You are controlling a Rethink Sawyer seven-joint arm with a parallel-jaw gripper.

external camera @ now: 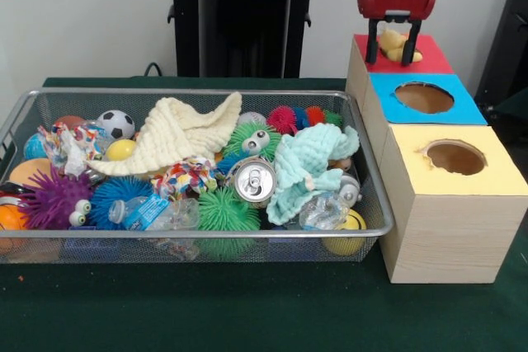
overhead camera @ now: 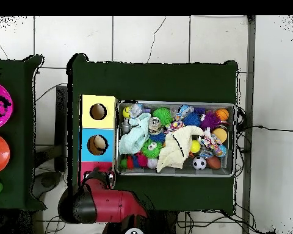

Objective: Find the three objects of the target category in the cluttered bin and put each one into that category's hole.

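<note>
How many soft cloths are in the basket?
2. A cream waffle-textured cloth lies across the middle of the silver wire-mesh basket; a mint-green cloth lies at its end nearest the pale wooden boxes. Others may be buried.

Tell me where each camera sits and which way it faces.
Front view: across the table, facing the robot; shows the basket, three boxes, and the gripper over the red box, open, with a yellow plush lying on the hole.
Overhead view: above, looking straight down; shows the arm at the bottom.
Both share the basket, boxes and gripper.
</note>
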